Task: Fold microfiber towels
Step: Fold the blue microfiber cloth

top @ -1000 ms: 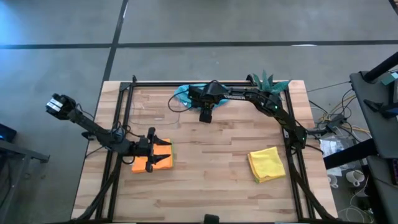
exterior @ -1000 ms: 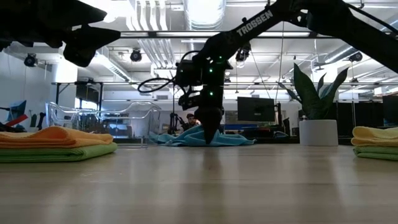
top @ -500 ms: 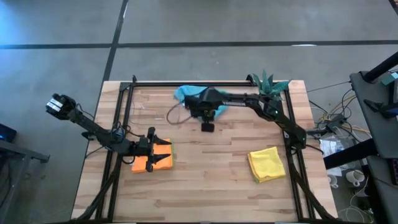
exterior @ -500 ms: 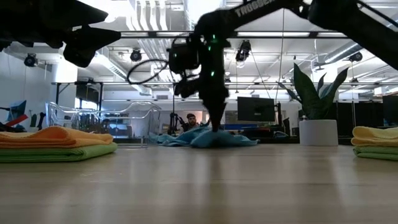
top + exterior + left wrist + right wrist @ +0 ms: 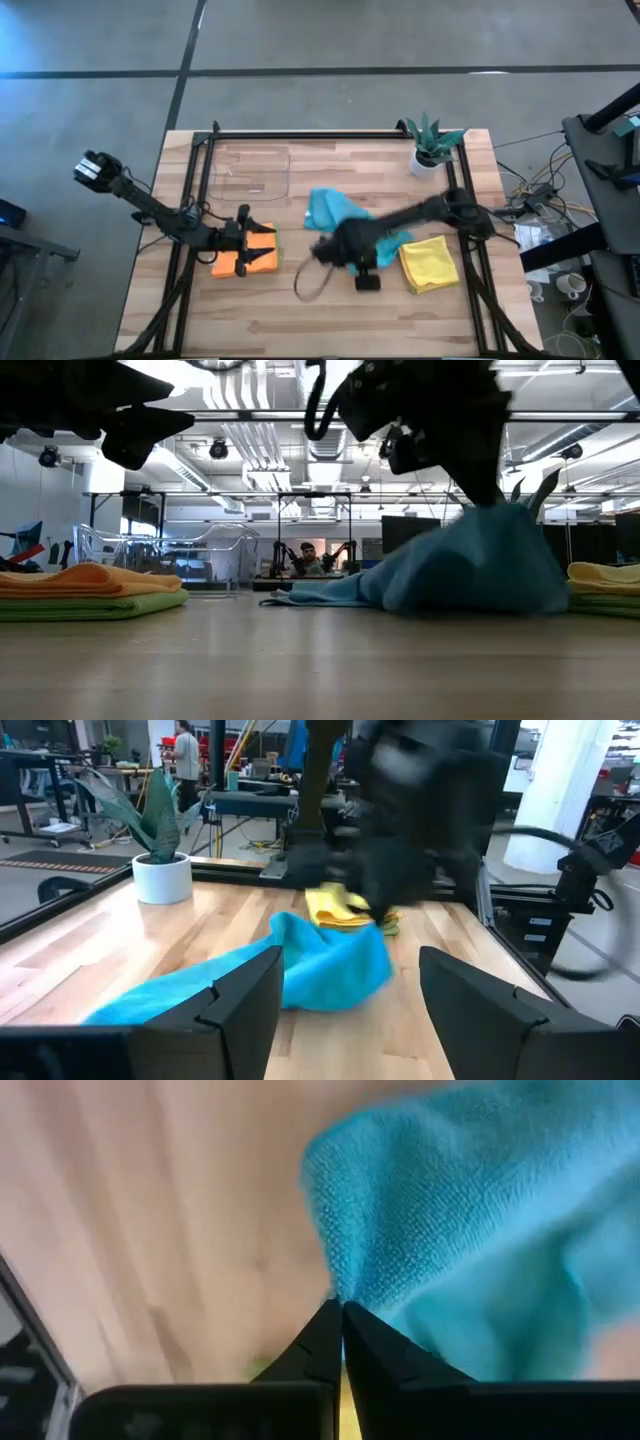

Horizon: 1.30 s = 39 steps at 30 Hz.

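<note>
My right gripper [image 5: 340,1312] is shut on a teal blue towel [image 5: 328,212] over the table's middle, just left of a yellow towel [image 5: 430,262]. In the low view the teal towel [image 5: 470,565] rises in a peak to the gripper [image 5: 488,495]. The yellow towel lies on a lime green one [image 5: 600,605]. My left gripper [image 5: 242,238] stands open and level above an orange towel [image 5: 240,262], which rests on another lime green towel [image 5: 100,603] at the near left. It touches nothing. My right gripper pinches a bunched edge of the teal towel [image 5: 348,1285] between its two fingertips. The fingers come from above, pointing steeply down. The towel hangs from them in a peak, and its trailing end [image 5: 300,597] lies on the table.
A clear plastic tray [image 5: 250,170] sits at the far left and a potted plant [image 5: 430,140] at the far right corner. A black frame rail [image 5: 330,133] runs round the table. Bare wood [image 5: 300,310] lies along the near edge.
My right gripper has swung fast from the table's far edge toward the near right and risen, tipping to point more steeply down. It has dragged the teal towel from beside the tray to the table's middle, next to the yellow towel. The towel's held part is lifted; its tail trails behind.
</note>
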Each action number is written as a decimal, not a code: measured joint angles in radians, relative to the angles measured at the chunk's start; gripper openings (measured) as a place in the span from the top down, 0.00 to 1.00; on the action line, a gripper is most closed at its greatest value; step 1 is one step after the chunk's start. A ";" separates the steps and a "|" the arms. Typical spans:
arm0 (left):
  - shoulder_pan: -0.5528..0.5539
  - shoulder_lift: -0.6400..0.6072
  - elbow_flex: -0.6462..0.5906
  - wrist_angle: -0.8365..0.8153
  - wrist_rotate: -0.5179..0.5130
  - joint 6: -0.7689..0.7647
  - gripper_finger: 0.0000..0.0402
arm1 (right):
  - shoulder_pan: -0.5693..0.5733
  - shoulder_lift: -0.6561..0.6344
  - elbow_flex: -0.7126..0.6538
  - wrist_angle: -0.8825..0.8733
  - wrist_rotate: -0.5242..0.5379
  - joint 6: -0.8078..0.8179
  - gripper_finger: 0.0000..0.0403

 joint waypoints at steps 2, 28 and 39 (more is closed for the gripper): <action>0.000 0.012 0.005 0.003 0.000 -0.001 0.45 | 0.059 -0.005 -0.033 0.088 0.005 0.021 0.98; 0.061 0.490 0.462 -0.402 0.117 0.006 0.45 | 0.301 -0.035 -0.118 0.316 0.281 0.335 0.61; 0.170 0.693 0.846 -1.218 0.182 0.043 0.56 | 0.451 -0.122 -0.135 0.198 0.540 0.649 0.49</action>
